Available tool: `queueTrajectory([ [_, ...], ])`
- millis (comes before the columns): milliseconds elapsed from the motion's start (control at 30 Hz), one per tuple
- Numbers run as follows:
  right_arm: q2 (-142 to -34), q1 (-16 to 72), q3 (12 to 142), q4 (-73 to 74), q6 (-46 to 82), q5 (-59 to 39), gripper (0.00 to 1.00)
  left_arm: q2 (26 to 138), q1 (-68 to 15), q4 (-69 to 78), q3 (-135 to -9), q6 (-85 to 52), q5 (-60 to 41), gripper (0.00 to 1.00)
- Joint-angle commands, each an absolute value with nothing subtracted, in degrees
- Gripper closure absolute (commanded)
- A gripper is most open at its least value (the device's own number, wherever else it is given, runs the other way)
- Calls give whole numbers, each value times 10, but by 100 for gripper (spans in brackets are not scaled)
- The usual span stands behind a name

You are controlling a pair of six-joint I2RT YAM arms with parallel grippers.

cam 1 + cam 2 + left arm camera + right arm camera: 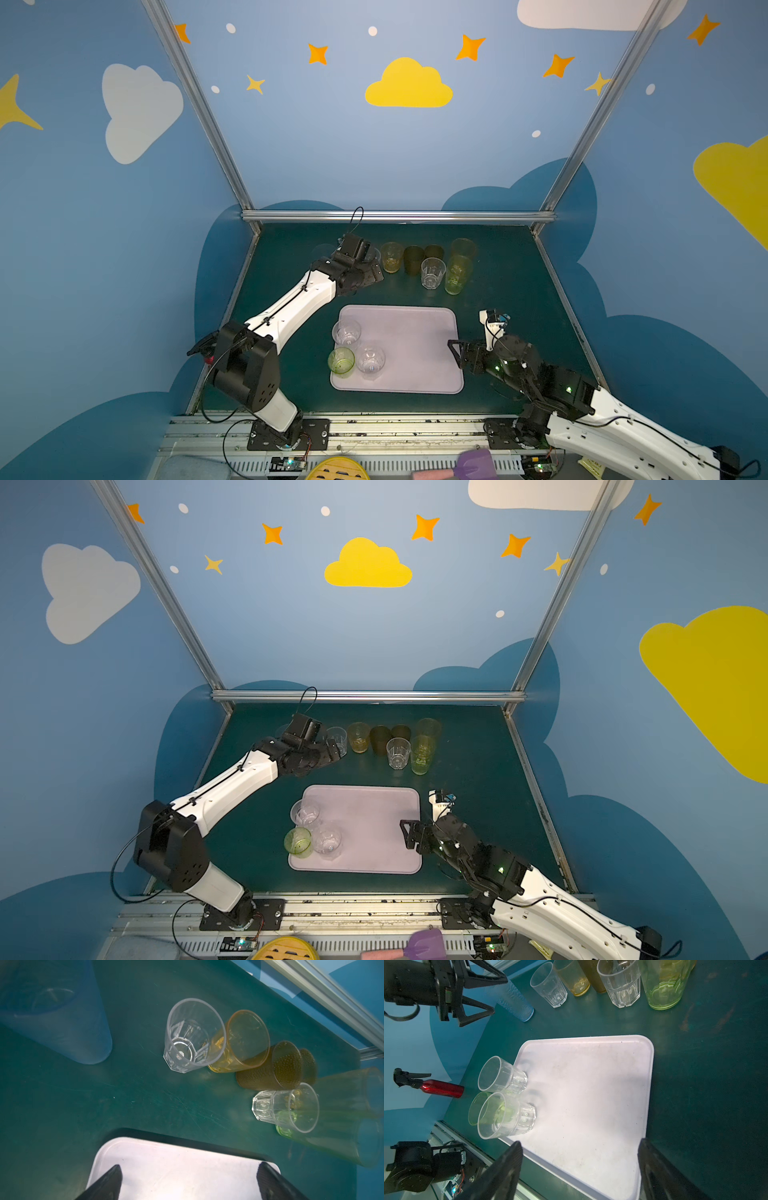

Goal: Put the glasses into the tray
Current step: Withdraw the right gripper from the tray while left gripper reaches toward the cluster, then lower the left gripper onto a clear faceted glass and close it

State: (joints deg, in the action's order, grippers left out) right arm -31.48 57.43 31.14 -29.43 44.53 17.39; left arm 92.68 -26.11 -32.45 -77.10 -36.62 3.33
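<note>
The left hand (333,750) hung spread and empty at about 11 o'clock from the tray (365,789), just beside a faceted glass (340,735). A tall blue glass (62,1022) stood near the hand on its other side. The right hand (455,353) was spread wide too, with nothing between its fingers, poised at the tray's 3 o'clock rim.

Inside the tray three glasses stood upright, bunched close together toward the 8 o'clock corner: a clear glass (347,332), a green glass (341,360) and a second clear glass (370,359). The rest of the tray floor was bare.

On the dark green desk (519,291), at 12 o'clock from the tray, the others stood in a loose cluster. Past the faceted one came a yellow glass (391,257), two brown glasses (413,259), a lone clear glass (433,272), a tall yellow-green glass (457,274) and a tall amber glass (463,247) behind it.

By that count the job was barely a quarter done, with three glasses in and eight to go. The faceted glass looked the likeliest next pick for the left hand.
</note>
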Motion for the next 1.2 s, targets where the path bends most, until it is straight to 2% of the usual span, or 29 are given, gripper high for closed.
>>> queueTrajectory([
  [0, -301, 572, 298, -310, 442, 181, 14, 948, -261, -350, -814, -351, 74, 2],
  [100, -291, 572, 292, -312, 443, 178, 14, 971, -260, -355, -840, -348, 91, 7],
  [400, -256, 570, 291, -340, 445, 182, 14, 1055, -253, -392, -914, -352, 131, 36],
  [467, -247, 570, 286, -342, 448, 185, 14, 1071, -251, -399, -931, -352, 143, 37],
  [533, -238, 570, 281, -342, 452, 185, 14, 1088, -250, -407, -948, -346, 151, 44],
  [800, -233, 571, 277, -343, 459, 181, 14, 1134, -237, -424, -1000, -337, 165, 52],
  [900, -232, 570, 274, -344, 459, 181, 14, 1148, -231, -425, -1013, -335, 161, 59],
  [1167, -227, 571, 270, -345, 462, 183, 14, 1187, -220, -437, -1059, -328, 152, 63],
])
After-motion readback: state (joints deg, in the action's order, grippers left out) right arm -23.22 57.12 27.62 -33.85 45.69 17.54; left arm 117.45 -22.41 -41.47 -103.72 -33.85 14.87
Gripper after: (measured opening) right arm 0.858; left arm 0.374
